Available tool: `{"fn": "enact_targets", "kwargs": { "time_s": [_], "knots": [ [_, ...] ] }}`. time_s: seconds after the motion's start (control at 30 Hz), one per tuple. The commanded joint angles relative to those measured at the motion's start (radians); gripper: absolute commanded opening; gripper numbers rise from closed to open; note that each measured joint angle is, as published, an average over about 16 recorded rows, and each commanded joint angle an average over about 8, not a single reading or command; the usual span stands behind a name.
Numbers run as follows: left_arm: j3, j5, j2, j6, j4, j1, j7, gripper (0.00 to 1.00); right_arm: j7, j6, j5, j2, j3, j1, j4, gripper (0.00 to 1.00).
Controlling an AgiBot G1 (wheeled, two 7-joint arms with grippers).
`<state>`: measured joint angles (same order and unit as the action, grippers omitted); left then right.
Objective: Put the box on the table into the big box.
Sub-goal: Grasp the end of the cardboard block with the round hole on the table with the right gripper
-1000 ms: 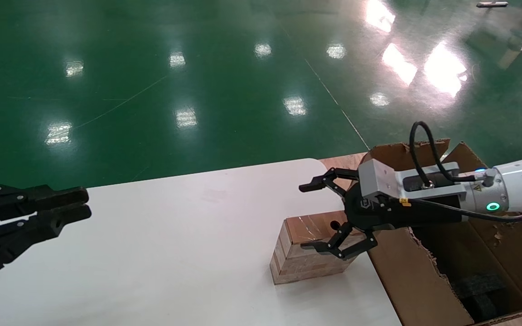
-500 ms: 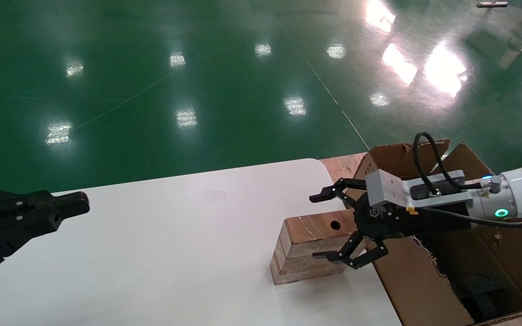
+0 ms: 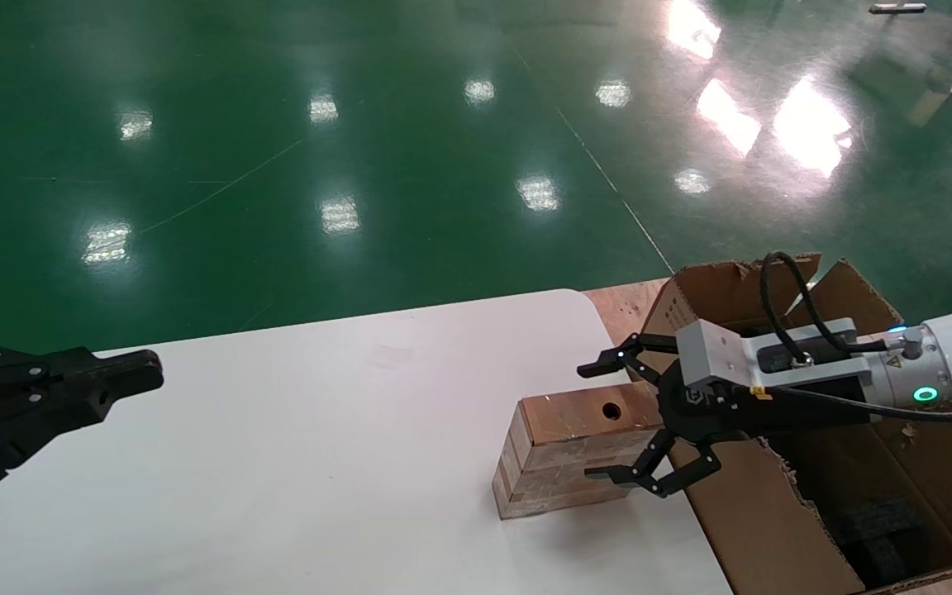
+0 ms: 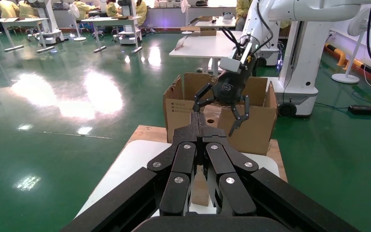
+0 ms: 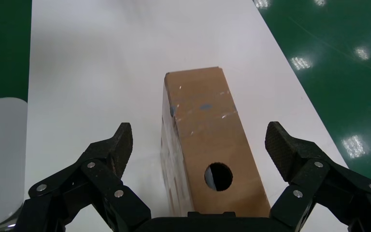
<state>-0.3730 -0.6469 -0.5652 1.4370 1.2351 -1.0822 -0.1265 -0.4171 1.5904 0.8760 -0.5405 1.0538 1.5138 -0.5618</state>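
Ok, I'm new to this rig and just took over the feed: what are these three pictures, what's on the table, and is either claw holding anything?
The machine is a robot with two arms, each ending in a black claw. The wide picture comes from its head camera, looking down at the white table. The other two come from cameras on its wrists.

On the table lies a small brown box with a round hole in its top. Beside the table's right end stands the big box, a torn open carton.

The right gripper is open, its fingers spread on either side of the small box's near end without touching it. The left gripper is shut and waits over the table's left end. Nothing is held yet.
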Motion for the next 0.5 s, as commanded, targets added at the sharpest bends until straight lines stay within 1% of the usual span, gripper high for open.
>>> {"fn": "enact_targets", "kwargs": {
  "time_s": [0.03, 0.5],
  "knots": [
    [0.000, 0.000, 0.000, 0.000, 0.000, 0.000, 0.000, 0.00, -0.008, -0.001, -0.005, -0.001, 0.016, 0.006, 0.008, 1.00],
    [0.000, 0.000, 0.000, 0.000, 0.000, 0.000, 0.000, 0.00, -0.064, -0.003, -0.033, -0.050, 0.093, 0.038, 0.121, 1.00]
  ]
}}
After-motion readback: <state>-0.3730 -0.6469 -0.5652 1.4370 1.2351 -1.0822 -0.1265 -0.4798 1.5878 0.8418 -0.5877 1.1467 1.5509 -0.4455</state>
